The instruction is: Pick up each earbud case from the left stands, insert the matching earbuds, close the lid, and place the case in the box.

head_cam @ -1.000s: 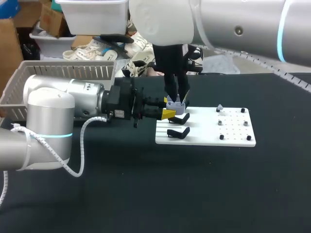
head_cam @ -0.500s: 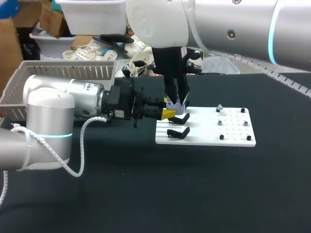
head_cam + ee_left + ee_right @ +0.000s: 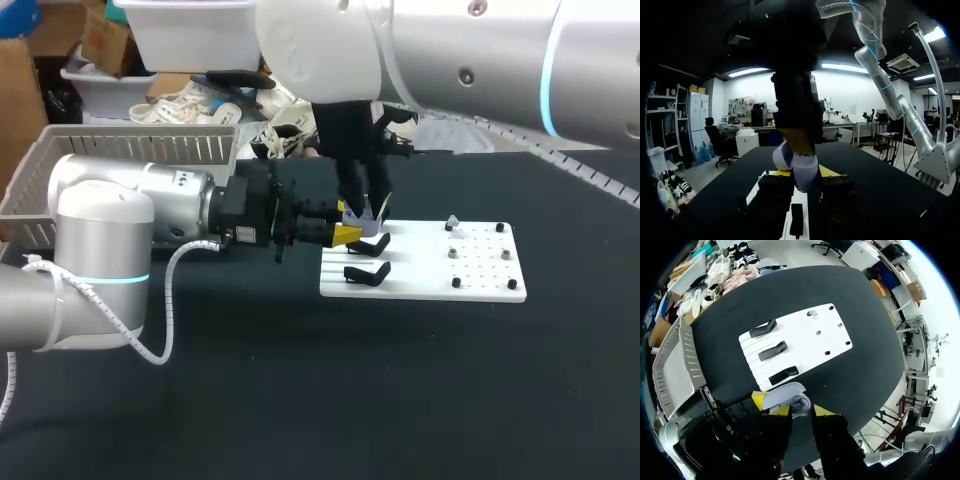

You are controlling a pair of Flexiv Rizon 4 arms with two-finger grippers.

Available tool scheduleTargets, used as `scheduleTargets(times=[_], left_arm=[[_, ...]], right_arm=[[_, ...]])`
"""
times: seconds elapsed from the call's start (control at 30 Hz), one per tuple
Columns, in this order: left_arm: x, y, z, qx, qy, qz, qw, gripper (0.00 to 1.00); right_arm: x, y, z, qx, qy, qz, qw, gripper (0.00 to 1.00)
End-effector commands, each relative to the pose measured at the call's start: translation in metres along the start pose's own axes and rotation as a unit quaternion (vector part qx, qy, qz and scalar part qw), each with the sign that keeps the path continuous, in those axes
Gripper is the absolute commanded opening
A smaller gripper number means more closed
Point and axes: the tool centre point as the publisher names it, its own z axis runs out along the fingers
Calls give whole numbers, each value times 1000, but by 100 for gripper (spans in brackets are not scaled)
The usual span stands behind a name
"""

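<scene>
**Head view:** The right arm [image 3: 450, 50] has slid its bulky housing slightly leftward, while the left arm and the earbud case [image 3: 360, 214] have barely budged. The right pincer [image 3: 358, 203] points straight down and has its fingertips in the open case just above the left end of the white board [image 3: 480, 285], clear of the black stands [image 3: 367, 272]. The left pincer [image 3: 345, 235] reaches in level from the left, with the case between its fingers. The grey basket [image 3: 60, 165] sits well apart at the counter's [image 3: 300, 400] left rear.

**Left wrist view:** The case [image 3: 799, 170] is at this pincer's mouth, with the right pincer coming down onto it. The left pincer is clamped on it. The case is pale lavender, smooth and rounded. It shows two lobes, so its lid seems swung open.

**Right wrist view:** The case [image 3: 789, 397] is held by the left pincer at this pincer's end, and three bare stands lie ahead on the board.

The step in hand looks like loading an earbud into the case. The next move calls for a firm left hold that keeps the case level. Once it lets go of the earbud, the right pincer can fetch from the small pale pieces [image 3: 452, 223], probably the earbuds.
</scene>
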Motion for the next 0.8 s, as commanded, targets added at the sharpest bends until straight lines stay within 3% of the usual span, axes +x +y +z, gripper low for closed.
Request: scheduleTargets(times=[0.03,0.23,0.4,0.57,0.63,0.7,0.8], left_arm=[[0,-1,1,-3,0,1,1000,0],[0,-1,1,-3,0,1,1000,0],[0,-1,1,-3,0,1,1000,0],[0,-1,1,-3,0,1,1000,0],[0,-1,1,-3,0,1,1000,0],[0,-1,1,-3,0,1,1000,0],[0,-1,1,-3,0,1,1000,0]], right_arm=[[1,-7,-5,-6,-1,4,1000,38],[1,-26,-16,-39,5,13,999,41],[-14,-49,-20,-93,11,23,995,42],[-35,-64,-20,-147,-35,0,988,44],[-40,-66,-18,-150,-63,-24,986,49],[-47,-66,-16,-153,-82,-43,984,65],[-60,-64,-10,-142,-100,-53,983,66]])
